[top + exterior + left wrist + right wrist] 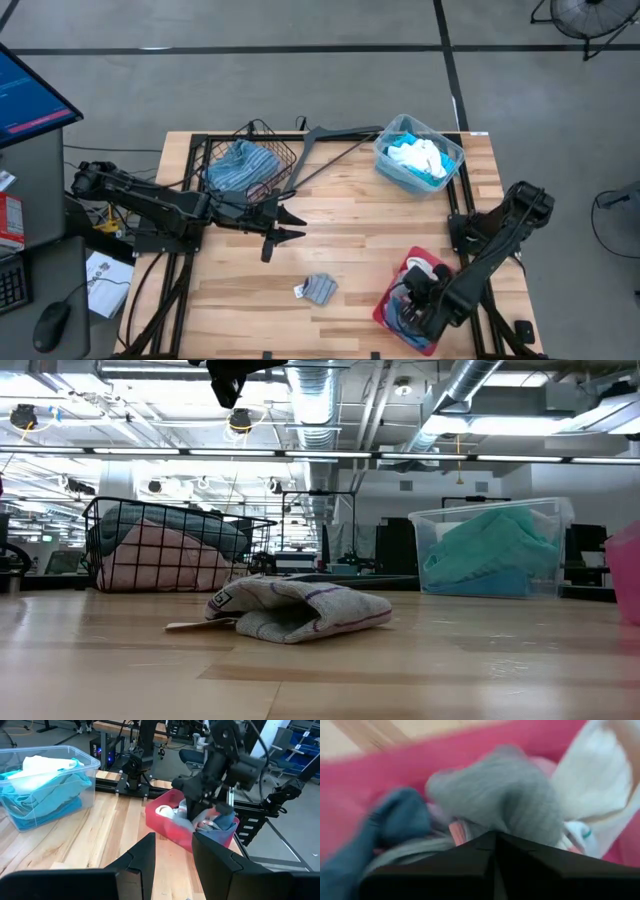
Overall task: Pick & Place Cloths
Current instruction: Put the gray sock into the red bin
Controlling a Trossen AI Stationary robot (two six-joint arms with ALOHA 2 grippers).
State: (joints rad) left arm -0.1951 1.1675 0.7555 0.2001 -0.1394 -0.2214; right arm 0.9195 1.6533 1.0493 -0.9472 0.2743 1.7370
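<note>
Cloths fill a wire basket (250,160) and clear bin (418,155) from above; one grey sock (320,289) lies mid-table. Left gripper (290,225) hovers open beside the basket. Right gripper (418,300) is down in the red tray (385,305). Its wrist view shows fingers (495,865) closed together against a grey cloth (505,795).

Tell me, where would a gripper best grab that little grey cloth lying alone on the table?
Probably from straight above, pinching the raised folded hump in the middle of the grey cloth. It lies low and crumpled on the wooden table, clear of everything else, so its thin edges offer little hold.
</note>
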